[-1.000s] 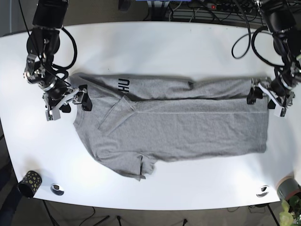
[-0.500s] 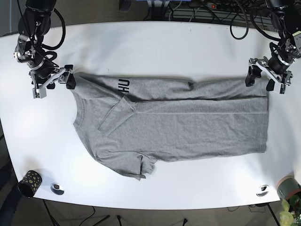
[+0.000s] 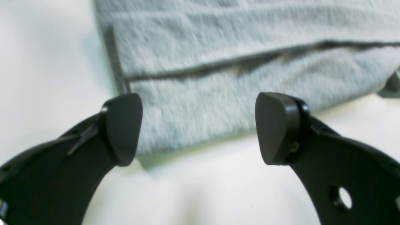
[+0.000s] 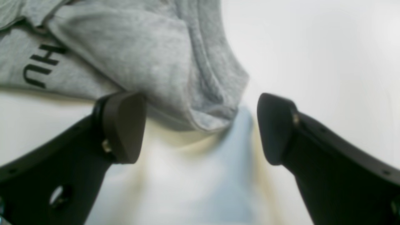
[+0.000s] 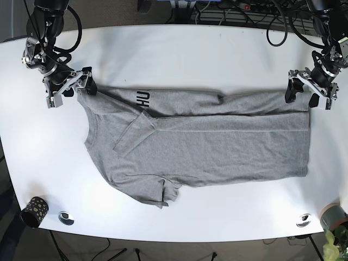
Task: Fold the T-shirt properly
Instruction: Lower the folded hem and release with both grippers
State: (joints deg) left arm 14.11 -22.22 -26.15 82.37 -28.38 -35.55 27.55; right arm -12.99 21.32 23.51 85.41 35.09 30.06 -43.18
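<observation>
T-shirt [image 5: 201,141] is grey, lying flat across the middle of the white desk [image 5: 179,54], collar end toward the base view's left and hem toward its right. The far long edge is folded over onto the body, so there's a doubled strip running along that side with black lettering [image 5: 143,98] showing on it near the collar. One short sleeve [image 5: 157,190] sticks out on the near side, a bit rumpled.

Right gripper [image 5: 69,88] sits at the shirt's far collar corner, fingers spread wide with nothing between them; in the right wrist view [image 4: 200,125] the bunched corner of fabric lies just past the fingertips, not pinched. Left gripper [image 5: 308,89] is at the far hem corner, fingers also wide apart and empty; the left wrist view [image 3: 200,128] shows the folded hem edge right in front of them, lying on the desk.

Near edge of the desk has a dark speckled cup [image 5: 33,211] on the left corner and a green-grey pot [image 5: 333,216] at the right corner
</observation>
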